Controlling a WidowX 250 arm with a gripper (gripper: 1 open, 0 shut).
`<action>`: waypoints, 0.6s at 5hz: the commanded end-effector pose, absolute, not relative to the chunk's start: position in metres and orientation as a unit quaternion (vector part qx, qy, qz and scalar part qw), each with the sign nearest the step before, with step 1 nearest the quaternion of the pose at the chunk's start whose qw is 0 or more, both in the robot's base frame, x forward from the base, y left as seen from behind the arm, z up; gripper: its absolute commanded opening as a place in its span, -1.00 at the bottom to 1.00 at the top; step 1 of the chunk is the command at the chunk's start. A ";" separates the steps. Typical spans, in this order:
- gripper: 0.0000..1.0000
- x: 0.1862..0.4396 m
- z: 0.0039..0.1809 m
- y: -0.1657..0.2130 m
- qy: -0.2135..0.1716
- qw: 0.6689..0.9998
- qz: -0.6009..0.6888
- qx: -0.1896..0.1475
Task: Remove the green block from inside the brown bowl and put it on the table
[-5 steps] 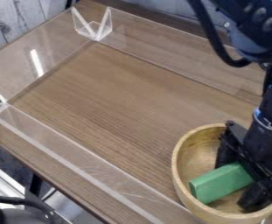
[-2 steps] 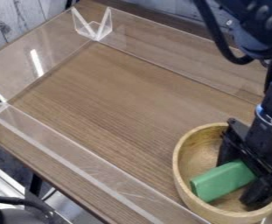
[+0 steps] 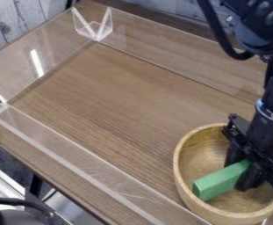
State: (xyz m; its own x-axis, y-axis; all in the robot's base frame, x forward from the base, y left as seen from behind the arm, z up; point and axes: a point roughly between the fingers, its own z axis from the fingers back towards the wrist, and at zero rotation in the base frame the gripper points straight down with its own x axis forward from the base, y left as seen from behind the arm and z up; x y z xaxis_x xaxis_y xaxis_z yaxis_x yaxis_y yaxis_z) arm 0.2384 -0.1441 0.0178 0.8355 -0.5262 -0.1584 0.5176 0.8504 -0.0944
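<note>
The green block (image 3: 219, 183) lies tilted inside the brown bowl (image 3: 185, 165), which sits at the table's (image 3: 104, 105) front right corner. My black gripper (image 3: 254, 174) points almost straight down into the bowl from the right. Its fingers are shut on the block's right end, which they partly hide. The block's left end still rests low against the bowl's floor.
Low clear acrylic walls (image 3: 56, 145) edge the tabletop on the left and front. A clear angled bracket (image 3: 91, 25) stands at the back left. The arm's dark body (image 3: 250, 26) hangs over the back right corner.
The fingers have closed from wide open onto the block's right end. The block now looks slightly more tilted, and the hand has risen slightly.
</note>
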 end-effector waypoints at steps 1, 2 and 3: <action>-1.00 0.242 0.026 -0.145 0.065 0.956 -0.287 -0.024; -1.00 0.243 0.040 -0.144 0.050 0.956 -0.288 -0.020; -1.00 0.244 0.056 -0.143 0.034 0.956 -0.290 -0.016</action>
